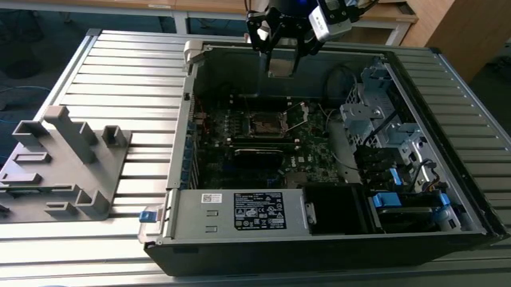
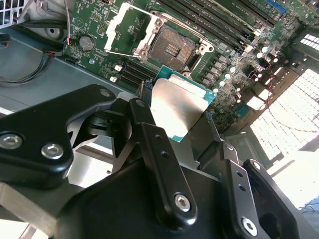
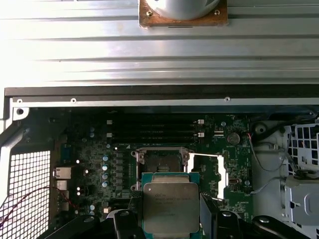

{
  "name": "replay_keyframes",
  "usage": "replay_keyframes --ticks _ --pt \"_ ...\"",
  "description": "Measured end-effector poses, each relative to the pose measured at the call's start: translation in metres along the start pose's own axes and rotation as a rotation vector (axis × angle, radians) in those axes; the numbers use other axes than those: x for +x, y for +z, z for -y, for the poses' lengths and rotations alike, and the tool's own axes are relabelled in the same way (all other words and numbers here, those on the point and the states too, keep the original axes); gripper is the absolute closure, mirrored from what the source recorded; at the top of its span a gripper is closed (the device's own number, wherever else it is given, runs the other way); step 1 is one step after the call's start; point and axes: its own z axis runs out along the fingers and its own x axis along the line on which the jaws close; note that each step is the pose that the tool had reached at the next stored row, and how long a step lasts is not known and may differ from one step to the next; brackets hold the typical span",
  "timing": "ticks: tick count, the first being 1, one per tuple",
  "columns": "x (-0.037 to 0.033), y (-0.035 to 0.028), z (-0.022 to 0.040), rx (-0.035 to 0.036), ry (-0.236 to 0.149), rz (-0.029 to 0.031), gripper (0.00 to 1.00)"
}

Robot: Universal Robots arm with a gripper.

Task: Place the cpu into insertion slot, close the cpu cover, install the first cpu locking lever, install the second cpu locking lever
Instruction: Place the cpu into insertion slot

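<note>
Clamping the small flat square cpu (image 3: 171,206), dull silver-grey metal on top, between my black gripper's (image 2: 177,108) fingers, I hang above the board; the dark square silver-rimmed insertion slot (image 3: 160,163) lies bare just beyond the cpu's far edge and lower, its shiny silver cpu cover (image 3: 206,157) frame swung open beside it; the levers I cannot make out

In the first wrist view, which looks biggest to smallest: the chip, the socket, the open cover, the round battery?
1. cpu, though it is nearest the camera.
2. insertion slot.
3. cpu cover.
4. round battery, smallest.
</note>
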Motion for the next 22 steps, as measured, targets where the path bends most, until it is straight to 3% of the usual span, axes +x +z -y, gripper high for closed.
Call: replay_keyframes --ticks 22 --pt "0.0000 0.0023 0.0002 0.0002 0.000 -0.0002 0.46"
